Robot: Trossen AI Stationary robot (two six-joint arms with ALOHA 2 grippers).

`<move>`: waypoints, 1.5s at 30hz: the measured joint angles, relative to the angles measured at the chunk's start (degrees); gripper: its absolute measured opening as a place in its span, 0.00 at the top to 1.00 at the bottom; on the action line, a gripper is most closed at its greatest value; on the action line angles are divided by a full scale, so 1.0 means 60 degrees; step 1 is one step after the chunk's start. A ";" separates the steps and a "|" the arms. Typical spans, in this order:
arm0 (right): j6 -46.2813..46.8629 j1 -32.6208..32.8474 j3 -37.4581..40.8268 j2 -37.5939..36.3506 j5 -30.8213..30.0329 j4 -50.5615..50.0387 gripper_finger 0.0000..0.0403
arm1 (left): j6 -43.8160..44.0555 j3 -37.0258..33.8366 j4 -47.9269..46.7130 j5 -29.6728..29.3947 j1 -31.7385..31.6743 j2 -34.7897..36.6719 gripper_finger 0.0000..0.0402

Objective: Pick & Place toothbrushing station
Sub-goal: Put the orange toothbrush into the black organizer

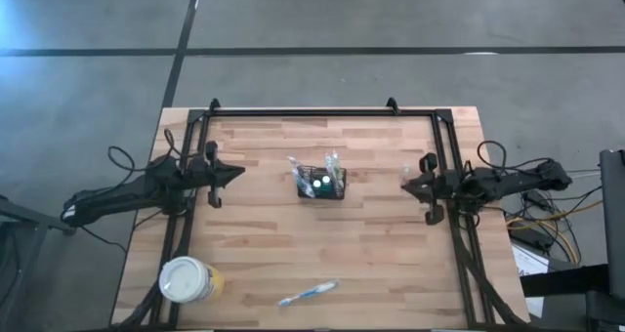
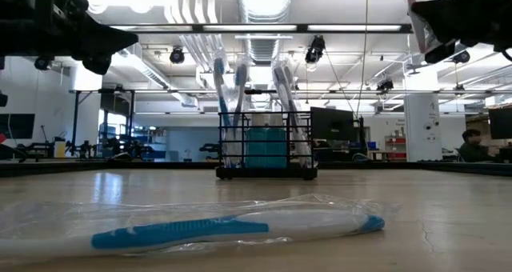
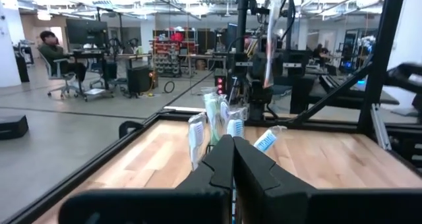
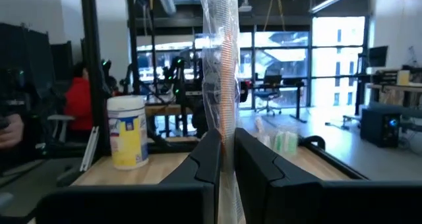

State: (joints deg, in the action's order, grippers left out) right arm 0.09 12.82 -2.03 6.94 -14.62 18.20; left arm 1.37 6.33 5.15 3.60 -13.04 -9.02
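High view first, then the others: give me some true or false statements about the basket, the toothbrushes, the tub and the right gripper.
1. The wire basket stands near the middle of the table, between the two arms. True.
2. The basket is empty. False: wrapped toothbrushes stand upright in it.
3. A blue toothbrush lies loose on the table, apart from the basket. True.
4. The right gripper is open and empty. False: it is shut on a clear plastic packet.
5. The tub lies on its side. False: it stands upright.

high view: looking straight down over the table
low view: sitting at tabletop level, facing across
wrist views: peering forward past own fingers
shared: the basket
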 joint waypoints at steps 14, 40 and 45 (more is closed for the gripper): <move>0.0216 -0.0505 0.0198 0.0134 -0.0540 0.0553 0.94 | 0.0680 0.0007 0.2140 0.0615 0.0022 -0.1210 0.98; -0.1323 -0.0798 -0.3952 0.7813 0.0121 0.2524 0.94 | -0.0296 0.4339 0.4363 0.1796 0.0065 -0.8061 0.66; -0.1753 -0.1204 -0.4914 0.9197 0.0400 0.2665 0.94 | -0.0328 0.4665 0.5485 0.2077 0.0069 -0.8756 0.53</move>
State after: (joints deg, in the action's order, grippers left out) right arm -10.43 5.60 -31.52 62.13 -12.22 34.19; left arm -0.60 34.32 38.06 16.06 -12.62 -61.55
